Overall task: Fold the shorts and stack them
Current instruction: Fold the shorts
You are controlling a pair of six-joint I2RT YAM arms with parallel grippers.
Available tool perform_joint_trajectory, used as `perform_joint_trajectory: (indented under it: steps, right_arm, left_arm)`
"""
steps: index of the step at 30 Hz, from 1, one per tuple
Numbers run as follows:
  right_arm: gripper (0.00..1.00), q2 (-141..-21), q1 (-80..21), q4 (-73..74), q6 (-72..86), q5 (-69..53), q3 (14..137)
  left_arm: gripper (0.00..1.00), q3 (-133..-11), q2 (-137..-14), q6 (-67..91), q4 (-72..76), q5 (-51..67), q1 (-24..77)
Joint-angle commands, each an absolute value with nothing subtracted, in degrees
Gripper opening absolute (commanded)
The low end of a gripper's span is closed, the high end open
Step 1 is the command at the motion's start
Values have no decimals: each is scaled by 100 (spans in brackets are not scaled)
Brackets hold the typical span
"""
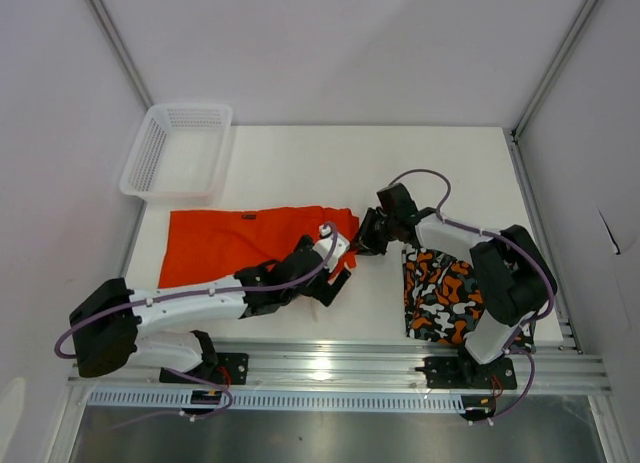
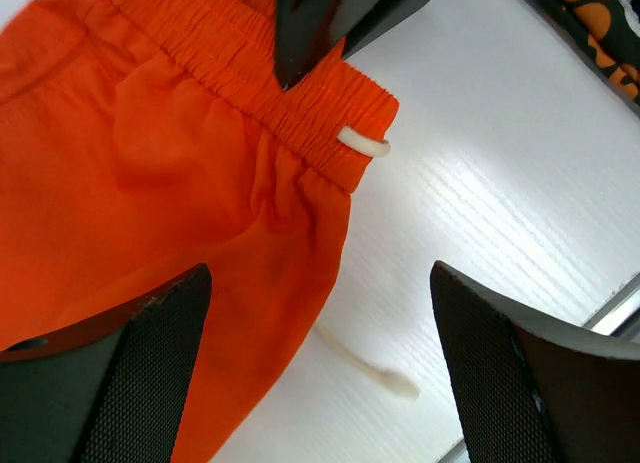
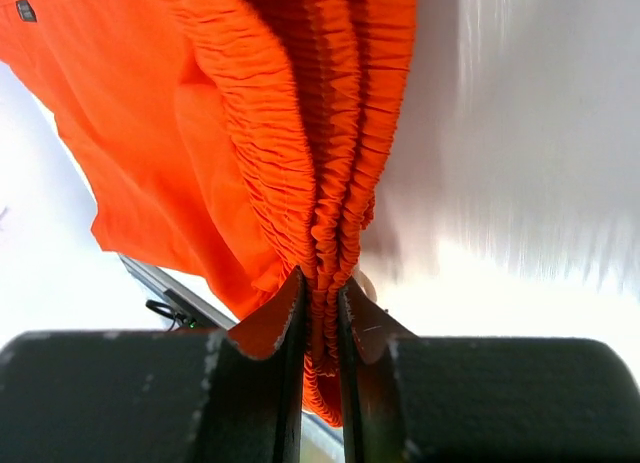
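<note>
The plain orange shorts (image 1: pixel 235 238) lie spread at the left middle of the table, waistband to the right. My right gripper (image 1: pixel 362 241) is shut on the bunched elastic waistband (image 3: pixel 330 163) at its right end. My left gripper (image 1: pixel 338 271) is open, just above the lower right corner of the orange shorts (image 2: pixel 150 183), with nothing between its fingers; a white drawstring end (image 2: pixel 365 361) lies on the table between them. The patterned shorts (image 1: pixel 445 295) lie folded at the right, partly under the right arm.
A white mesh basket (image 1: pixel 180 151) stands at the back left corner. The metal rail (image 1: pixel 330 368) runs along the near edge. White enclosure walls stand on the left, right and back.
</note>
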State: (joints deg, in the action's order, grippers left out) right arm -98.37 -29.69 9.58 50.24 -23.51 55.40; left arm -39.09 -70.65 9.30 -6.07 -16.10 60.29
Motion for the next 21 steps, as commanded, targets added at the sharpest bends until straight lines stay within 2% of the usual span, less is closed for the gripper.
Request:
perform_joint_trajectory:
  steps: [1, 8, 15, 18, 21]
  right_arm:
    - [0, -9510, -3058, 2064, 4992, -2031, 5985]
    - [0, -9510, -3138, 2417, 5203, -2083, 6117]
    - [0, -9545, -3129, 2382, 5335, -2320, 6108]
    - [0, -9545, -3120, 2329, 5379, -2443, 6091]
    - [0, -9510, -3120, 2303, 5449, -2540, 6073]
  left_arm:
    - [92, -3946, -7355, 571, 202, -2443, 6249]
    - [92, -4068, -8101, 282, 861, -3102, 6574]
    - [92, -4420, -8867, 18, 1125, -3234, 6767]
    - [90, -4403, -9113, 18, 1248, -3260, 6785]
    - [83, -4386, -9254, 18, 1415, -3427, 6785]
